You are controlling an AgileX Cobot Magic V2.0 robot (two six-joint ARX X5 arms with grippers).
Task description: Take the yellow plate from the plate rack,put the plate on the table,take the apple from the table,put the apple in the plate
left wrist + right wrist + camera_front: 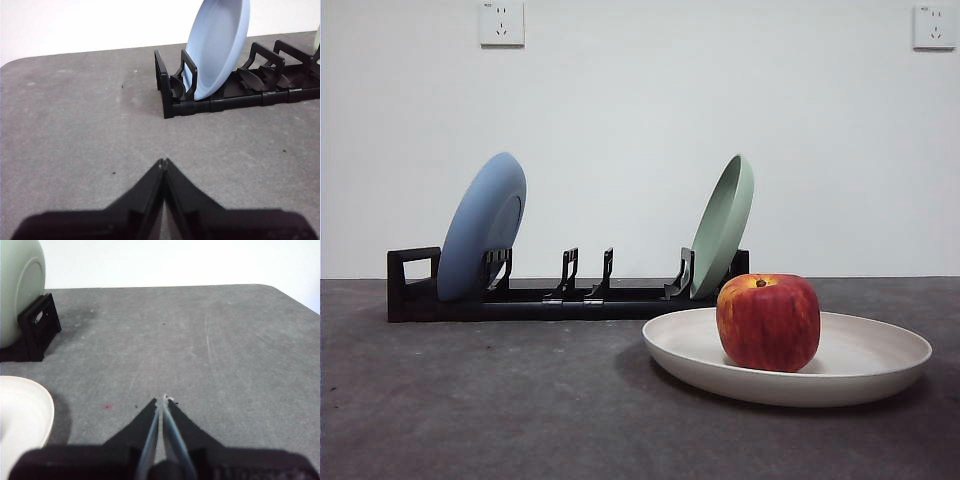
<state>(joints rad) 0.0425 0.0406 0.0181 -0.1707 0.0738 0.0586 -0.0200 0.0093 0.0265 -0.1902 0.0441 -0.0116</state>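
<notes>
Now apple on yellow plate, left claw and right claw pressed together.

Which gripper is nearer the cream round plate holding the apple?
Right. The right gripper has the cream plate just beside it; the left gripper sees only the blue plate.

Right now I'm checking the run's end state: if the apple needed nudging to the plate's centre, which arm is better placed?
Probably the right. The right gripper has the yellow plate rim in its view, close by. The left gripper sees only the plate rack and blue plate. The apple already sits in the plate.
</notes>
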